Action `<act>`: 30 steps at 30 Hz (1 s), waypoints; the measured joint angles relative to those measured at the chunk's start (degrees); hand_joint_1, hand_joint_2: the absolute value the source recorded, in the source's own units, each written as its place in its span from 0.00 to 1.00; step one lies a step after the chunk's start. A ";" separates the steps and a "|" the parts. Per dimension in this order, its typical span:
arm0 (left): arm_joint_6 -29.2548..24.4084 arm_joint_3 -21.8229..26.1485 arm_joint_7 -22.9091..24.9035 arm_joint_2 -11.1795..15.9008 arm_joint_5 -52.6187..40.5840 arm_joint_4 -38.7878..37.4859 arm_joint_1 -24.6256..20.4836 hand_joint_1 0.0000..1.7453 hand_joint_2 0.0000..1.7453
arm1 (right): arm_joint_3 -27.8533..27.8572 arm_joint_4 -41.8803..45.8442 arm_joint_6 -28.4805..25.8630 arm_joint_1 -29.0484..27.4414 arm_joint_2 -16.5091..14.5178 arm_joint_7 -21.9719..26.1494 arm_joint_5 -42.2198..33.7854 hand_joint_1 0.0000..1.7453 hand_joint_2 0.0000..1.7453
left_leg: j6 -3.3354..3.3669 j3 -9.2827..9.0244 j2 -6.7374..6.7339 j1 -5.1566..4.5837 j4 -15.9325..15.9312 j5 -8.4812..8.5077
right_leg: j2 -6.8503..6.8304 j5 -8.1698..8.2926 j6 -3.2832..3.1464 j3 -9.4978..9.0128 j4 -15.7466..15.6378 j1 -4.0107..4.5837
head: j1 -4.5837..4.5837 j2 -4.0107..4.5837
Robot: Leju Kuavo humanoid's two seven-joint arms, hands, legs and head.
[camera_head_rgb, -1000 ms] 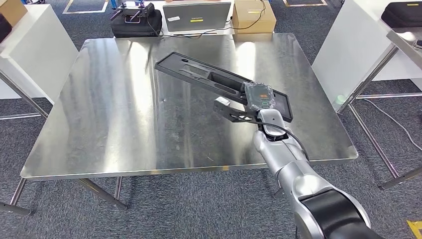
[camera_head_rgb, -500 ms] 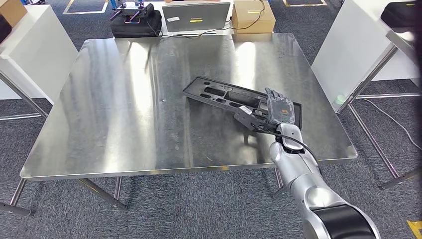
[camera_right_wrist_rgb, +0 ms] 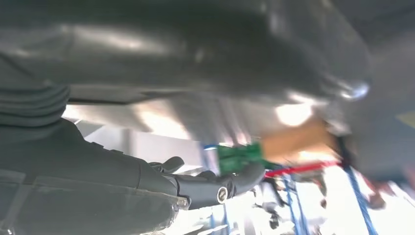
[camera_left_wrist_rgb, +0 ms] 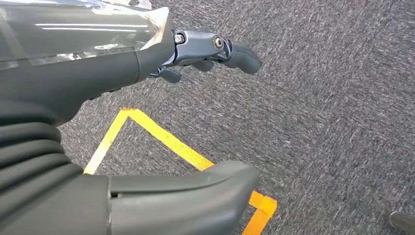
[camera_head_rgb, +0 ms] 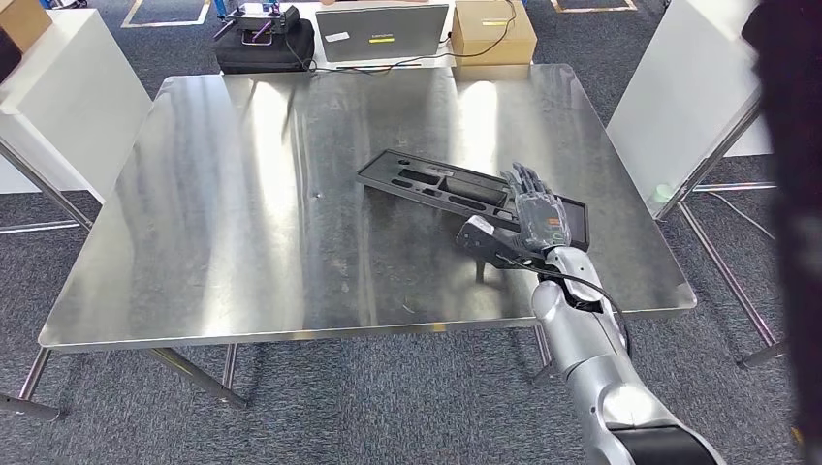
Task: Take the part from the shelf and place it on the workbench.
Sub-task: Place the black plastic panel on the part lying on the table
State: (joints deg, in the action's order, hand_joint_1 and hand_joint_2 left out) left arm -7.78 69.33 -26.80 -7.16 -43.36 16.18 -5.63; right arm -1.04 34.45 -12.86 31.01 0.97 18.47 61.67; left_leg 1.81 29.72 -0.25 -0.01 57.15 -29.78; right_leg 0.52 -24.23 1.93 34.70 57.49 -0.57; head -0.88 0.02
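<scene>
The part (camera_head_rgb: 426, 182), a long flat black plastic tray with several recesses, lies flat on the steel workbench (camera_head_rgb: 242, 213), right of centre. My right hand (camera_head_rgb: 538, 218) stands at the part's near right end. Its fingers (camera_head_rgb: 528, 184) stretch out over the part and its thumb (camera_head_rgb: 482, 237) spreads to the side, gripping nothing. In the right wrist view the big dark blur is that hand's thumb. My left hand (camera_left_wrist_rgb: 98, 73) hangs over grey carpet, fingers (camera_left_wrist_rgb: 215, 49) and thumb apart, holding nothing.
Beyond the bench's far edge sit a black bag (camera_head_rgb: 265, 44), a laptop (camera_head_rgb: 383, 31) and a cardboard box (camera_head_rgb: 492, 27). White tables flank the bench at left (camera_head_rgb: 58, 87) and right (camera_head_rgb: 679, 87). A dark blurred shape (camera_head_rgb: 790, 194) covers the right edge. Yellow floor tape (camera_left_wrist_rgb: 171, 144) crosses the carpet.
The part came down from a raised, tilted hold to lie flat on the bench. My right hand's fingers have since straightened off it. A dark blur has entered at the right edge.
</scene>
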 joint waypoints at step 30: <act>-8.37 4.53 0.42 -2.66 2.25 2.19 0.64 0.00 0.00 | 45.50 78.32 -10.40 -45.16 -18.27 19.56 -49.81 0.00 0.00 | 0.12 -1.11 0.07 -0.11 -0.08 -0.93 | -0.01 -0.84 0.33 -1.11 -0.06 -0.02 | -0.02 0.00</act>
State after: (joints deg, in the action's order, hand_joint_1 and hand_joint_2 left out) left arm -16.15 73.86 -26.38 -9.82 -41.11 18.37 -4.99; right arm 44.46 112.77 -23.26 -14.15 -17.29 38.03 11.86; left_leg 1.93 28.61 -0.17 -0.12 57.08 -30.71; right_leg 0.52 -25.08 2.26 33.60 57.43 -0.59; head -0.90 0.02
